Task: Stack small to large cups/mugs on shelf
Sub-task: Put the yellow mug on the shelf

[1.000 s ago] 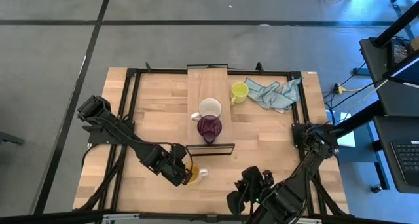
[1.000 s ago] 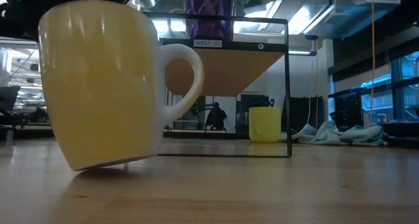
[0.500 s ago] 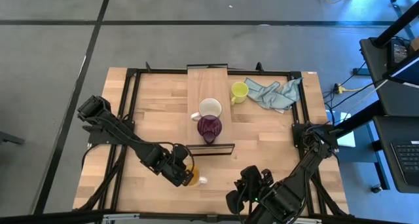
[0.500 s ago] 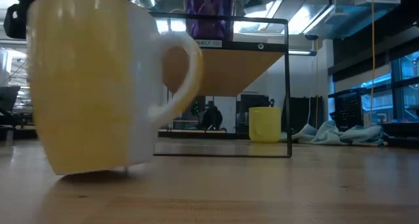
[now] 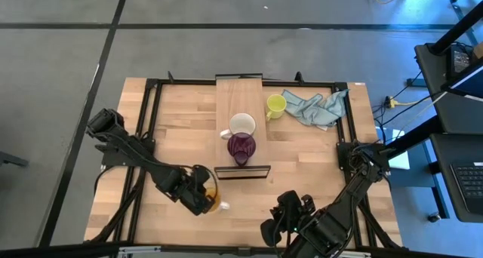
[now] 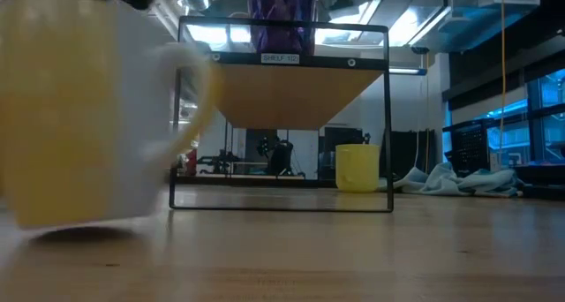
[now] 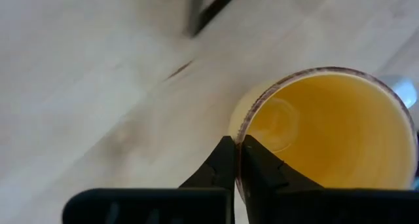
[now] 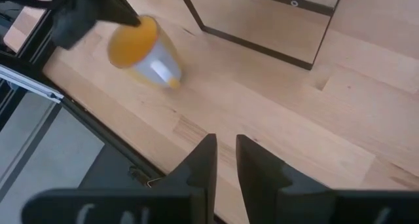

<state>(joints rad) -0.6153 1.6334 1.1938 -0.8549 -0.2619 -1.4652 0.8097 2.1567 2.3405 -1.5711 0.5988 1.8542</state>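
The left arm reaches diagonally across the table, its left gripper (image 5: pixel 202 198) clamped on the rim of the orange mug (image 5: pixel 213 201) near the front edge, just before the shelf (image 5: pixel 240 122). The right gripper (image 5: pixel 290 216) hangs well above the front edge, fingers slightly apart, holding nothing.

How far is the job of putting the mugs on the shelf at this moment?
Done: the white mug and the purple mug stand on the shelf. In hand: the left gripper is shut on the rim of the orange mug, near the table's front edge. Left: that mug and the yellow mug, which stands on the table beside the shelf. The right gripper waits at the front edge, holding nothing.
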